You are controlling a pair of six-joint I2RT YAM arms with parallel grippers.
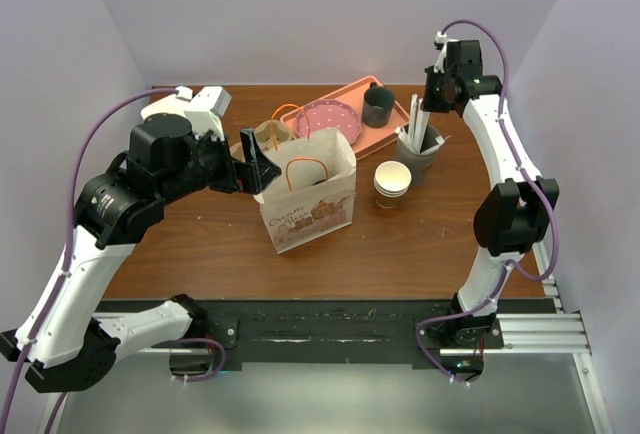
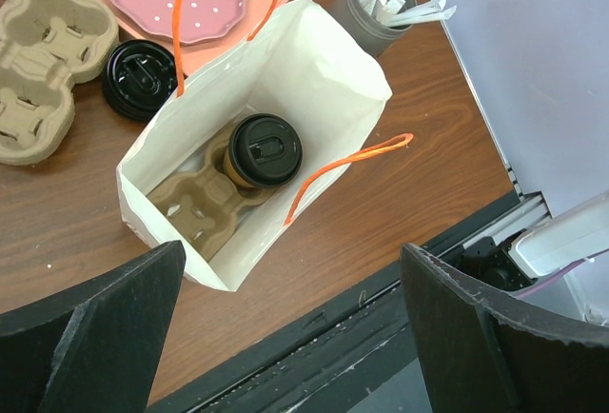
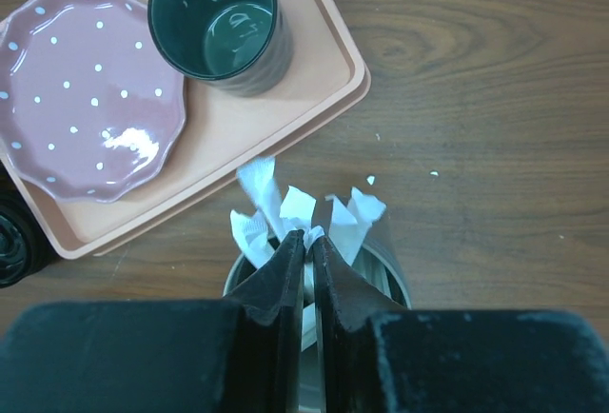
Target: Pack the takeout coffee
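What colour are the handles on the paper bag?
Orange handles on a white bag, clearest in the left wrist view.

The only lettering stands on the white paper bag (image 1: 310, 204): a line of brown cursive script on its front face, above a small coloured picture, too small to read. The takeout coffee (image 2: 265, 149) inside the bag shows no legible marking on its lid.
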